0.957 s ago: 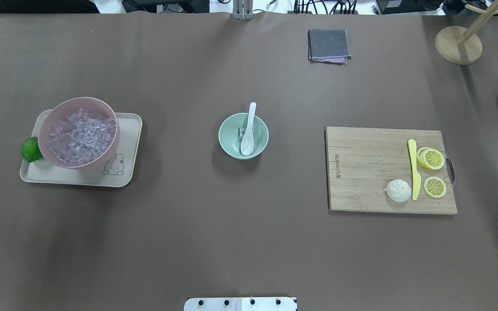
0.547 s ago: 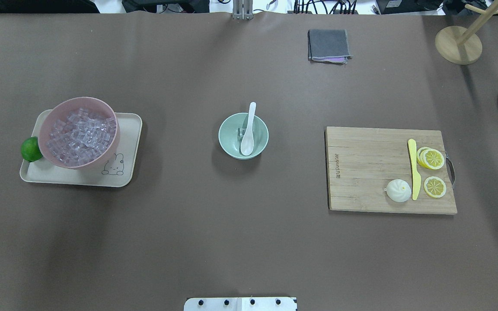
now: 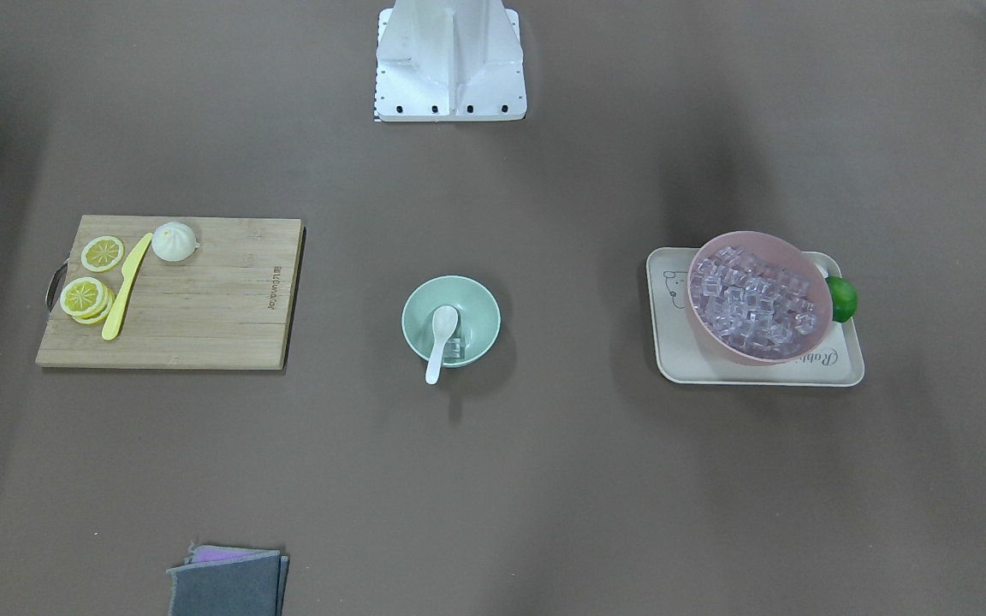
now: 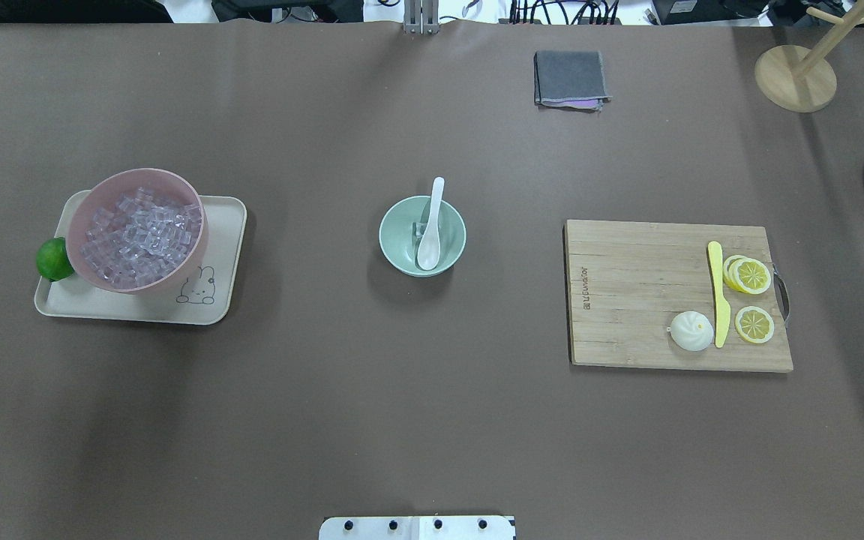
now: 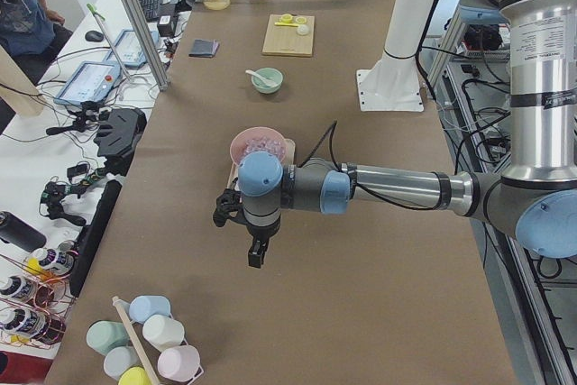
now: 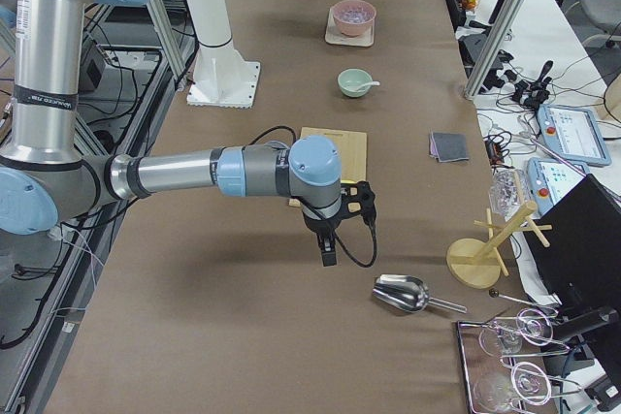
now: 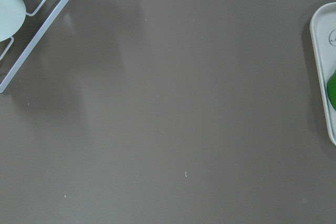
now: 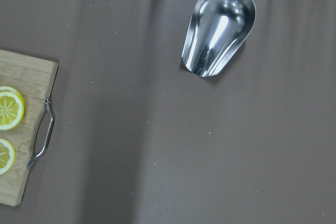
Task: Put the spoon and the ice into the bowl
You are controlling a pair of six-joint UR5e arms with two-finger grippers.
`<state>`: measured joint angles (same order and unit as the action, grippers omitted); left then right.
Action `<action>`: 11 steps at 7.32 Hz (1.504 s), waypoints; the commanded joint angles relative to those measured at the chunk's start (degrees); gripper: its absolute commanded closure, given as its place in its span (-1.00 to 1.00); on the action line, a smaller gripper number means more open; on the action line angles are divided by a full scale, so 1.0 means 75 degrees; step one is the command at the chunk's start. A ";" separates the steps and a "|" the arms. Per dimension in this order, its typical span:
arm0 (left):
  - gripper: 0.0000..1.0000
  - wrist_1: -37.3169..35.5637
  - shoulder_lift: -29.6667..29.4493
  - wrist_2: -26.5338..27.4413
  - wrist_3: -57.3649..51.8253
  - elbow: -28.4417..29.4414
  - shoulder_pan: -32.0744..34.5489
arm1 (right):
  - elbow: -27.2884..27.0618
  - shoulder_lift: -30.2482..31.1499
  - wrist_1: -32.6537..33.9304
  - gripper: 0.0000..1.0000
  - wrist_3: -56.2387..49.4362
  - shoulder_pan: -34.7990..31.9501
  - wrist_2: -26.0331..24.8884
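Note:
The mint-green bowl (image 4: 398,240) stands at the table's middle, and also shows in the front view (image 3: 474,310). The white spoon (image 4: 430,229) lies in it, scoop down in the bowl and handle over the far rim. A little clear ice (image 3: 456,346) lies in the bowl beside the scoop. More ice cubes (image 4: 139,236) fill the pink bowl (image 4: 196,262) on the left. My left gripper (image 5: 255,254) hangs above the table's left end and my right gripper (image 6: 328,254) above the right end. I cannot tell whether either is open or shut.
The pink bowl sits on a beige tray (image 4: 211,307) with a lime (image 4: 53,259). A cutting board (image 4: 627,300) at the right holds a yellow knife (image 4: 718,296), lemon slices and a bun. A metal scoop (image 8: 218,30), a grey cloth (image 4: 571,79) and a wooden stand (image 4: 796,79) lie farther off.

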<state>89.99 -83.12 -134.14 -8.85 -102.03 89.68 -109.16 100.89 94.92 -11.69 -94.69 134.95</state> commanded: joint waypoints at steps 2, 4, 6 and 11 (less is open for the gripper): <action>-0.97 0.0001 -0.0003 0.0027 -0.0015 0.0079 -0.0004 | 0.0035 0.0294 0.0035 -1.00 -0.0550 -0.0160 0.0018; -0.97 0.0001 0.0055 0.0003 0.0008 0.0070 0.0020 | 0.0070 0.0177 0.0000 -1.00 -0.0445 -0.0148 0.0065; -0.97 0.0001 0.0056 0.0015 -0.0027 -0.0001 0.0113 | 0.0116 0.0048 0.0000 -1.00 -0.0445 -0.0137 -0.0016; -0.97 0.0048 0.0253 -0.0833 0.0020 0.0315 0.0160 | 0.0550 -0.0293 0.0012 -1.00 -0.0619 -0.0054 -0.0086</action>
<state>90.23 -82.20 -136.03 -8.84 -100.15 90.87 -105.90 98.82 95.08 -15.28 -95.17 135.18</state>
